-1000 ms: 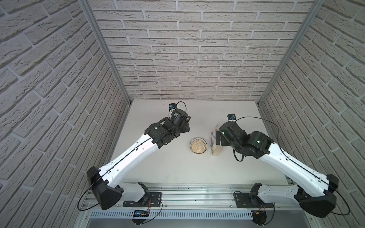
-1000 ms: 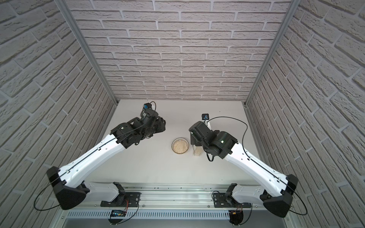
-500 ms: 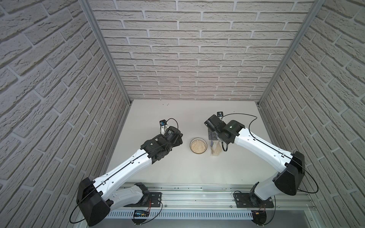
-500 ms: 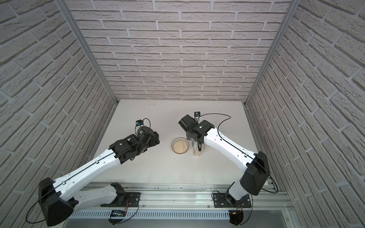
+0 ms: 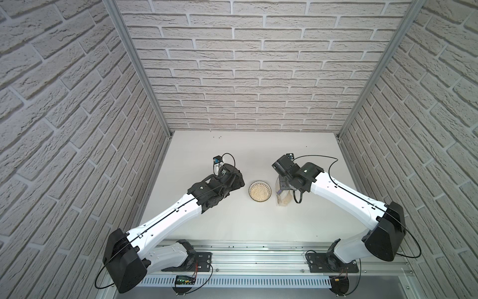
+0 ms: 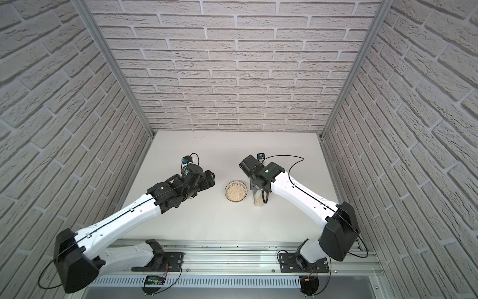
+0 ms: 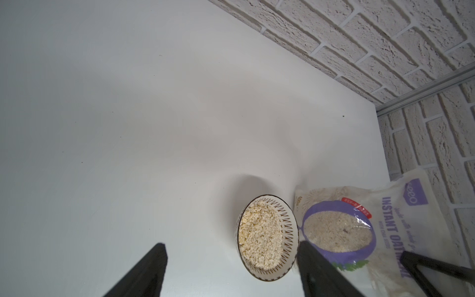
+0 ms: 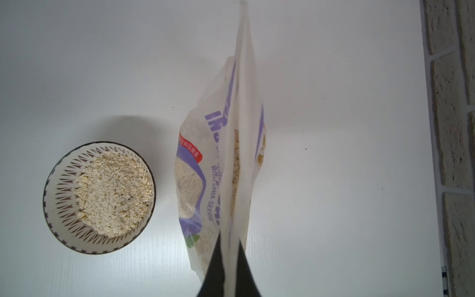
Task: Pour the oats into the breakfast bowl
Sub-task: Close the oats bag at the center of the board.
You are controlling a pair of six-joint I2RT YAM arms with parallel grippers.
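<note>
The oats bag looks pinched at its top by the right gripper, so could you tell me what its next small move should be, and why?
Probably release: the breakfast bowl already holds oats, and the oats bag stands upright beside it, its top edge pinched in the right gripper. The left gripper is open and holds nothing.

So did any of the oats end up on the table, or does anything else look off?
Nothing stands out. The oats sit heaped inside the bowl, the table around it shows no spill, and the bag stands upright beside the bowl, its top edge pinched by the right gripper.
</note>
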